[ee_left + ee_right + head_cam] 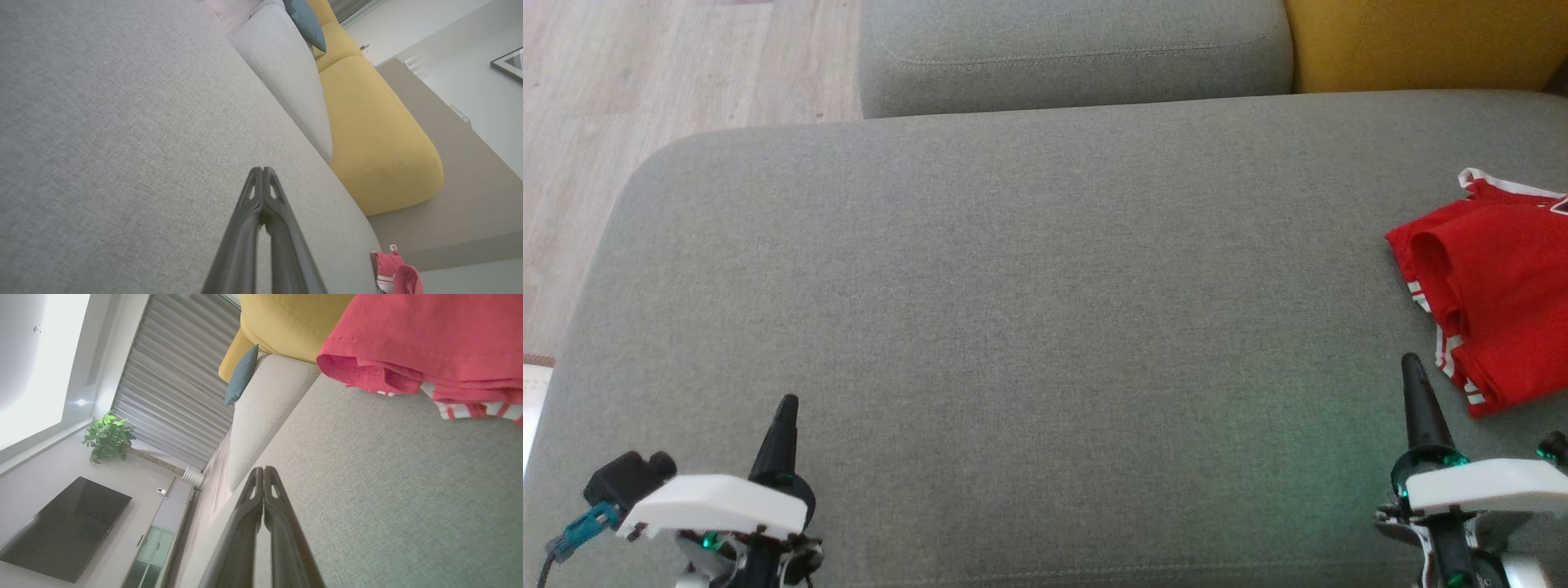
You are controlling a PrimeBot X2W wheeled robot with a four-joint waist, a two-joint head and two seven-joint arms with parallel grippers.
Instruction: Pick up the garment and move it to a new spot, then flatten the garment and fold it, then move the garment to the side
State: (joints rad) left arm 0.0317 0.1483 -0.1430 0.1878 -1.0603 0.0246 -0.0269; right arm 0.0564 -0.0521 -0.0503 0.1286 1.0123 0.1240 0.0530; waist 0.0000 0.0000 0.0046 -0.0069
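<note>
Garment [1494, 286]: red cloth, white-striped trim, folded rumpled.

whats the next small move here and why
Probably keep both grippers shut and ease them to rest. The garment lies folded at the right edge of the grey cushion, just beyond the right gripper's shut tips. Neither gripper holds anything, and the left gripper sits far across the cushion.

Grey sofa seat [1013, 286] across the frame; another grey cushion [1078, 57] top centre; yellow cushion [1421, 41] upper right; wood floor [645, 65] upper left.
</note>
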